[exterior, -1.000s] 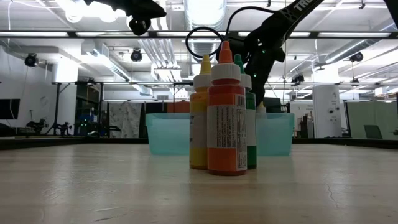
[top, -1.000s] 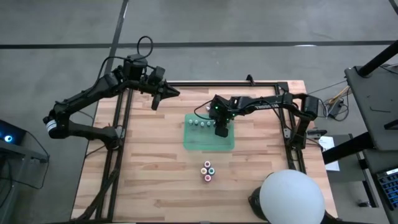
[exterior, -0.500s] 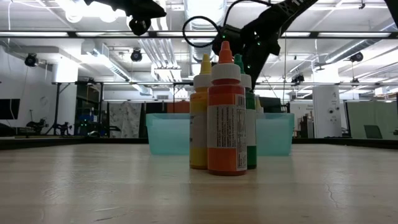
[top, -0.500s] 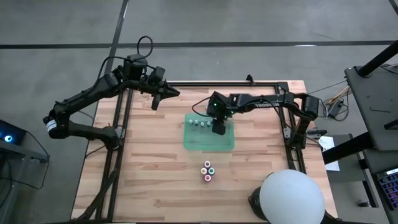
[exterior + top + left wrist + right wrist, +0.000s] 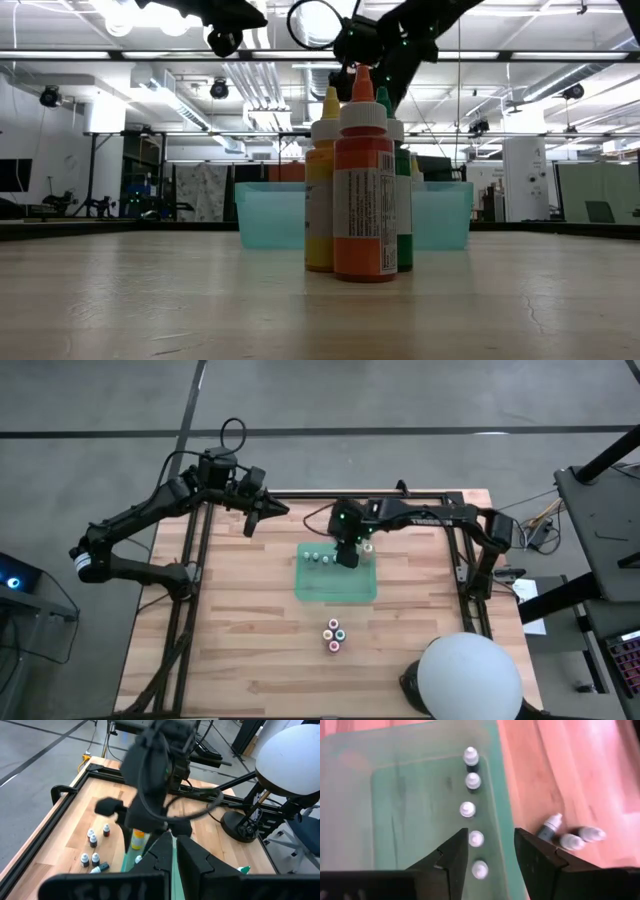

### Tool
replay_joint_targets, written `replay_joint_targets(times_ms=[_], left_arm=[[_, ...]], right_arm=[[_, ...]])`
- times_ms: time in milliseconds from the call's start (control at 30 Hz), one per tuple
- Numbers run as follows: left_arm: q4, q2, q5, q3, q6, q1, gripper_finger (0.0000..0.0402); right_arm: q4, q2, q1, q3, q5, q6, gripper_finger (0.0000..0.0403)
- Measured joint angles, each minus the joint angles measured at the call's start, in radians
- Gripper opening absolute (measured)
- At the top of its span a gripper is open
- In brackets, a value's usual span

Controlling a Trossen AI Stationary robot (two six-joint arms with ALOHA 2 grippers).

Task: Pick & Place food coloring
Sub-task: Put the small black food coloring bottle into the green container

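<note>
While the left claw point(image 5: 272, 510) sits closed beyond the green tray point(image 5: 335, 586), the right claw point(image 5: 347, 559) hangs open, empty, above the tray's row of bottles point(image 5: 467, 809).

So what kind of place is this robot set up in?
Probably an industrial lab or workshop: the low view shows ceiling ducts and strip lights over an open hall, and the high view shows a wooden table on a bare concrete floor.
</note>
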Motion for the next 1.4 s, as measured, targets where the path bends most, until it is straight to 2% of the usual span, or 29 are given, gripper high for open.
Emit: replay_joint_targets(times_ms=[200, 433, 867, 1133, 1200, 1400], left_arm=[[0.0, 0.0, 0.0, 0.0, 0.0, 0.0, 0.0], [0.0, 0.0, 0.0, 0.0, 0.0, 0.0, 0.0], [0.0, 0.0, 0.0, 0.0, 0.001, 0.0, 0.0], [0.0, 0.0, -0.001, 0.0, 0.003, 0.0, 0.0], [0.0, 0.0, -0.029, 0.0, 0.003, 0.0, 0.0], [0.0, -0.011, -0.215, 0.0, -0.043, 0.0, 0.0]], right_arm=[[-0.172, -0.002, -0.05, 0.123, 0.0, -0.005, 0.0161], [-0.275, -0.005, -0.102, 0.203, 0.0, -0.049, 0.0162], [-0.383, -0.021, -0.146, 0.209, -0.004, -0.029, 0.0163], [-0.377, -0.089, -0.148, 0.208, -0.003, 0.012, 0.0136], [-0.376, -0.109, -0.148, 0.207, -0.002, 0.012, 0.0125], [-0.375, -0.155, -0.15, 0.195, 0.01, 0.017, 0.0088]])
